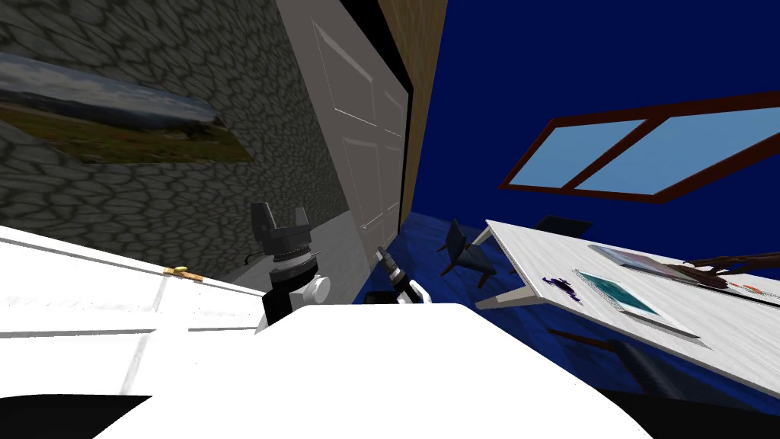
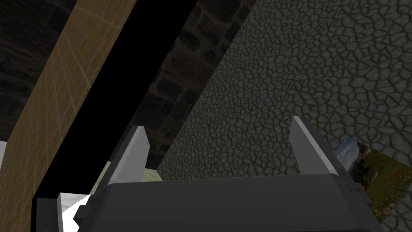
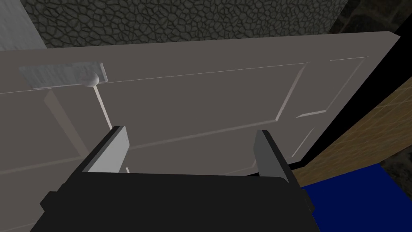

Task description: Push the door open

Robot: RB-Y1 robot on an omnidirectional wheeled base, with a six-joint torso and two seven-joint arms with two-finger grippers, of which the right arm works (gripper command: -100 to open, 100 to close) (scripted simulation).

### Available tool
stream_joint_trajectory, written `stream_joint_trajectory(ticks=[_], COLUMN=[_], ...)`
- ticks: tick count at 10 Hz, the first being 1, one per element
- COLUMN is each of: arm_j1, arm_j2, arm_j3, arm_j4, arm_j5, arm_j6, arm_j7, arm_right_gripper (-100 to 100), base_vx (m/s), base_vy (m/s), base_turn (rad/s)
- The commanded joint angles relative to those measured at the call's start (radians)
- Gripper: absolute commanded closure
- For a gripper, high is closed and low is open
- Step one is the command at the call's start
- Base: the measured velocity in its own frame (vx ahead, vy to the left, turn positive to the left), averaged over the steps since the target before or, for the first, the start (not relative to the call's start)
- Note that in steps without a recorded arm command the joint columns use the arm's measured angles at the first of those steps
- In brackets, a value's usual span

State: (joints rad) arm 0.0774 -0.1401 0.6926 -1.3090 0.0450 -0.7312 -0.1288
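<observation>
Up close, the right gripper has its jaws apart and empty, aimed squarely at a grey panelled door. No contact between the fingers and the door can be made out. Beyond one finger, a pale handle plate with a round knob sits on the door. Past the other finger, the door's far edge meets a black area, then a wood strip and blue floor.

In the head view, the door stands at upper centre of the frame, slanting with the camera. The left gripper is left of centre, jaws apart and empty, fingers pointing up with a stone wall behind. A table lies at lower right.

Judged from this, the step in hand is the approach: the gripper is lined up and the push has not yet begun. Whether the door is already ajar cannot be told. The next move calls for driving the right gripper forward onto the panel, nearer the knob than the opposite edge, then pressing steadily.
</observation>
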Motion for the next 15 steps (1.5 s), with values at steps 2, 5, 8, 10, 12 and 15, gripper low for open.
stream_joint_trajectory(ticks=[2, 5, 8, 10, 12, 15], arm_j1=[-0.023, -0.048, -0.077, -0.088, -0.108, -0.127], arm_j2=[0.001, 0.0, -0.002, -0.003, -0.003, -0.004], arm_j3=[0.037, 0.08, 0.13, 0.149, 0.184, 0.216], arm_j4=[0.049, 0.109, 0.179, 0.205, 0.254, 0.299], arm_j5=[-0.001, -0.002, -0.004, -0.005, -0.006, -0.007], arm_j6=[0.0, -0.007, -0.014, -0.017, -0.023, -0.028], arm_j7=[-0.006, -0.015, -0.024, -0.028, -0.035, -0.041], arm_right_gripper=[-100, -100, -100, -100, -100, -100], base_vx=[0.144, 0.133, 0.128, 0.102, 0.159, 0.139], base_vy=[-0.051, -0.031, -0.02, -0.027, -0.048, -0.022], base_turn=[0.001, -0.001, 0.0, -0.002, 0.001, -0.001])
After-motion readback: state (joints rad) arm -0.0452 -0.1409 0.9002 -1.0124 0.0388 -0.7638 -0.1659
